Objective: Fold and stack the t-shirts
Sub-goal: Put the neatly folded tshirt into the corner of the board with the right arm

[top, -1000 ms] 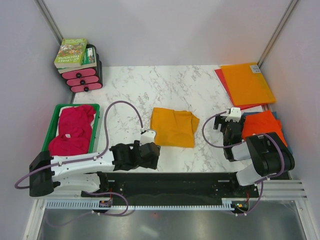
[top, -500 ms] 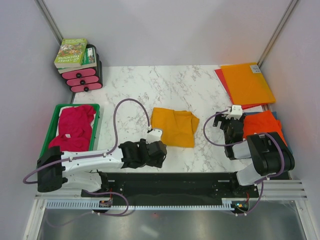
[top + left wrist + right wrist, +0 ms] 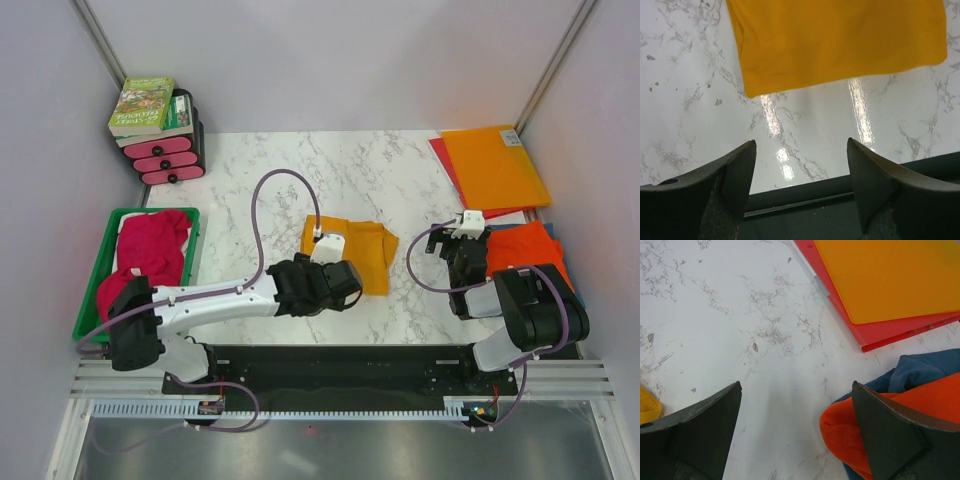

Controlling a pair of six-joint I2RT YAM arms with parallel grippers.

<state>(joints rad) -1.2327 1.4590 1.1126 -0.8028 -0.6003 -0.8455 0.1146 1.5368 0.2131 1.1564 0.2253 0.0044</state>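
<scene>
Left gripper (image 3: pixel 800 150): jaws spread wide, nothing between them, poised over bare marble tabletop (image 3: pixel 690 100) close to the table's near edge. Golden-orange t-shirt (image 3: pixel 840 40) lies flat just ahead of the fingertips, clear of both. Its near corner is ahead of the left finger, and the hem runs out past the right finger's side. Right gripper (image 3: pixel 796 390): also wide open and empty, with bare marble under the gap. Red-orange t-shirt (image 3: pixel 837 430) is bunched hard against the inner side of its right finger; contact cannot be made out. Blue t-shirt (image 3: pixel 920 367) shows from under it, just ahead of that finger. Farther ahead and to the right, a stiff orange sheet (image 3: pixel 890 275) lies on a red sheet (image 3: pixel 855 325). In the overhead view, magenta-pink t-shirts (image 3: pixel 150 255) are heaped in a green crate (image 3: pixel 190 260), well off to the left of the left gripper.
</scene>
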